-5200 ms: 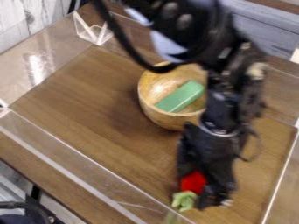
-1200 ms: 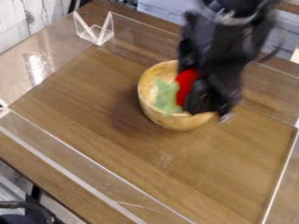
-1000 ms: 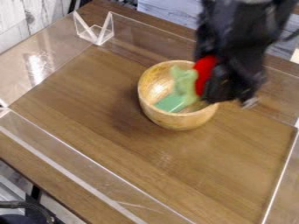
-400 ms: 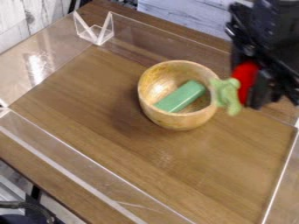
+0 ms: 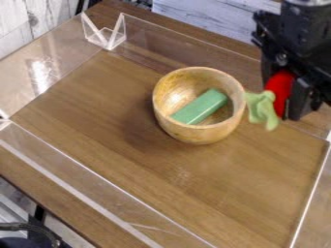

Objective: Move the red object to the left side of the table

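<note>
Brown wood grain runs across the table [image 5: 123, 155], which fills most of the view and is bordered by clear acrylic walls [image 5: 80, 193]. Pale, upright boards [image 5: 42, 21] show beyond it at the upper left. Near the far left corner stands 1 clear, angular bracket [image 5: 105, 35], its edges catching the light. At the lower left, outside the acrylic, some dark equipment [image 5: 29, 235] enters the picture, cut off by the frame.

Just above the middle of the view, 1 round wooden bowl [image 5: 192, 137] sits upright on the table, light tan and smooth. Inside it lies 1 green block [image 5: 199, 107], placed at a slant, with 1 end toward the upper right of the view and the other toward the lower left.

At the right, the dark robot arm [image 5: 295, 39] reaches down from the top edge, blurred in places. Its pincer [image 5: 287, 89] is clenched on the red plush strawberry [image 5: 278, 85], holding it up over the right part of the table as the camera sees it. The strawberry's pale green leafy stem [image 5: 261, 109] points down and toward the bowl, hanging just beside the rim in the view; whether the 2 touch cannot be told. Part of the red body is hidden by the pincer.
</note>
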`<state>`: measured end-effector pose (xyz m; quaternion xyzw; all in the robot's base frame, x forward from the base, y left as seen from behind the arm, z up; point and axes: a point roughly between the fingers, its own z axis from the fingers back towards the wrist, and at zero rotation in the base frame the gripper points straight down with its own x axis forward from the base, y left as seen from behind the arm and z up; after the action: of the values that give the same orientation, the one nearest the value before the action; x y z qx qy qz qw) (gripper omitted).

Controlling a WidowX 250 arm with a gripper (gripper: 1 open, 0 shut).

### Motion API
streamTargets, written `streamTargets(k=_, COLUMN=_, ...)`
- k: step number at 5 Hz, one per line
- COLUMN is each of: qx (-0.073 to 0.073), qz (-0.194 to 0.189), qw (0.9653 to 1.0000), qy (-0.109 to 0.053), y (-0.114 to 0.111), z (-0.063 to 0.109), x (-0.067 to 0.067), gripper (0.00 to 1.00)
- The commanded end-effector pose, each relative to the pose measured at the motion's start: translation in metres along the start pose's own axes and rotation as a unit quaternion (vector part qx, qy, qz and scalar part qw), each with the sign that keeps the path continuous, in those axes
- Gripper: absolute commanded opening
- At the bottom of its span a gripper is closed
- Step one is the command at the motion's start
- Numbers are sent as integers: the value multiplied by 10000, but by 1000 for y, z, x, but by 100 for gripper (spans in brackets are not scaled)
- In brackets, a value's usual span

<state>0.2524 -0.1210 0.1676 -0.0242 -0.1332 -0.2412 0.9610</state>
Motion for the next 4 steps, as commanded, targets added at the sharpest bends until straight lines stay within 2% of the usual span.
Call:
streamTargets(k=1, qx=-85, qz=306, qw=9991, qy=-264, y=-2, z=-1, x=6, gripper=0)
streamTargets(k=3, qx=-161, qz=825, qw=9956, qy=-419, y=8, z=-9, x=-3, gripper=0)
streamTargets(k=4, qx=-137, qz=1023, qw=9936, qy=-447, y=18, z=0, x=-5, gripper=0)
